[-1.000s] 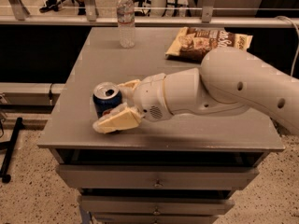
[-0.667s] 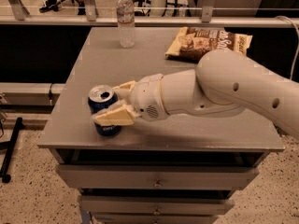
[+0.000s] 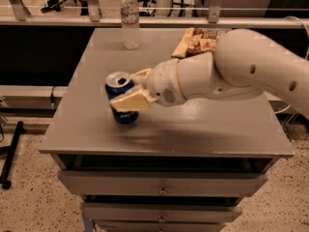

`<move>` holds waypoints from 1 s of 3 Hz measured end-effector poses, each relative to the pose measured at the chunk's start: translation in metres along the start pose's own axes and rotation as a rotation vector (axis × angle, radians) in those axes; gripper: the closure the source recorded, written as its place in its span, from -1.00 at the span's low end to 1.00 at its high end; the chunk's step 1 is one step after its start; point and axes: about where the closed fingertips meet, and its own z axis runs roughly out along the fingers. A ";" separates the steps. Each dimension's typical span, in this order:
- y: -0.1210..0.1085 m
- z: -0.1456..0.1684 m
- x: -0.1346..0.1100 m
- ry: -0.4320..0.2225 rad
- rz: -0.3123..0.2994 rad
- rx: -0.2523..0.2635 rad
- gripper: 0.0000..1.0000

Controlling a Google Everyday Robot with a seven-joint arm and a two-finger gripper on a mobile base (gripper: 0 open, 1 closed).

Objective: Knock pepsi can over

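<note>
The pepsi can (image 3: 121,111) is dark blue with a silver top. It is near the front left of the grey table (image 3: 193,129), roughly upright with its top leaning slightly left. My gripper (image 3: 125,87) reaches in from the right and is shut on the can. One cream finger (image 3: 131,102) lies across the can's front and the other finger (image 3: 143,73) is behind it. I cannot tell whether the can's base rests on the tabletop or hangs just above it.
A clear plastic water bottle (image 3: 130,19) stands at the table's back edge. A snack bag (image 3: 193,41) lies at the back, partly hidden by my arm. Drawers (image 3: 164,185) sit below the tabletop. A railing runs behind the table.
The gripper first shifted left with the can, tilting it. It then moved back and to the right, and the can moved with it and still leans left about as much.
</note>
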 end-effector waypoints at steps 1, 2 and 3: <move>-0.044 -0.037 0.007 0.187 -0.037 0.011 1.00; -0.065 -0.061 0.031 0.400 -0.080 0.009 1.00; -0.072 -0.074 0.047 0.560 -0.131 0.021 1.00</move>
